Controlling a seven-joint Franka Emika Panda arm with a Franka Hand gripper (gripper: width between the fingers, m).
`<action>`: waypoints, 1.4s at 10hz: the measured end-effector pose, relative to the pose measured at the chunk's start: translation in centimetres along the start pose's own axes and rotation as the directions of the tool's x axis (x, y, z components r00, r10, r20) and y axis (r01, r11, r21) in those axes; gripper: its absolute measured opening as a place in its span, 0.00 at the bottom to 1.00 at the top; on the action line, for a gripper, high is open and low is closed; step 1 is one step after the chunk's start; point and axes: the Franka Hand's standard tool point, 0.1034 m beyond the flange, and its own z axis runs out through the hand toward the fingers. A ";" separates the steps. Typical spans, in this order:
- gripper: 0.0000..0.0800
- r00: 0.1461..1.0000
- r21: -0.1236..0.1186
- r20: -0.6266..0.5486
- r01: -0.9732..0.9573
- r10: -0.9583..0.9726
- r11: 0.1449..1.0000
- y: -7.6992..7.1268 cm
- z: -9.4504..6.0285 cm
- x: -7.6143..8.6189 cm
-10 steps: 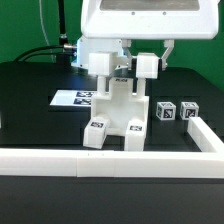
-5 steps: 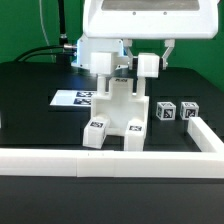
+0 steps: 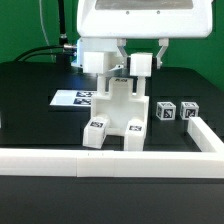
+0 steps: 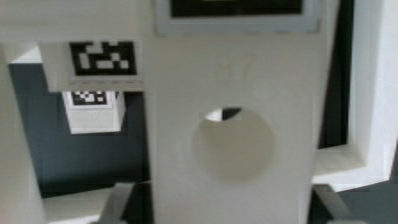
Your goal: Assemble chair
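Gripping a separate white part above the chair (image 3: 116, 112), the gripper (image 3: 122, 68) hung at 12 o'clock over it in the exterior view, jaws drawn in tight on white plastic. The wrist view agreed: dark finger pads (image 4: 121, 205) sat on either flank of a flat white slab pierced by an oval hole (image 4: 228, 140). The chair stood upright at mid-table (image 3: 40, 80). Its foot was at 6 o'clock, short of the low border rail (image 3: 60, 160), with a gap between. Two small tagged blocks (image 3: 165, 110) lay side by side at 3 o'clock, clear of the chair. The marker board (image 3: 72, 98) lay flat at 9 o'clock, just beside the chair. A blocky white part flanked only the left side of the grip; whose part it was could not be told.
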 end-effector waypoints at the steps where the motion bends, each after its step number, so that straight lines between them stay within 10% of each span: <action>1: 0.36 1.000 0.000 0.000 0.000 0.000 1.000 0.0 0.0 0.0; 14: 0.36 0.991 -0.002 0.010 -0.137 0.137 0.991 0.7 0.2 -0.2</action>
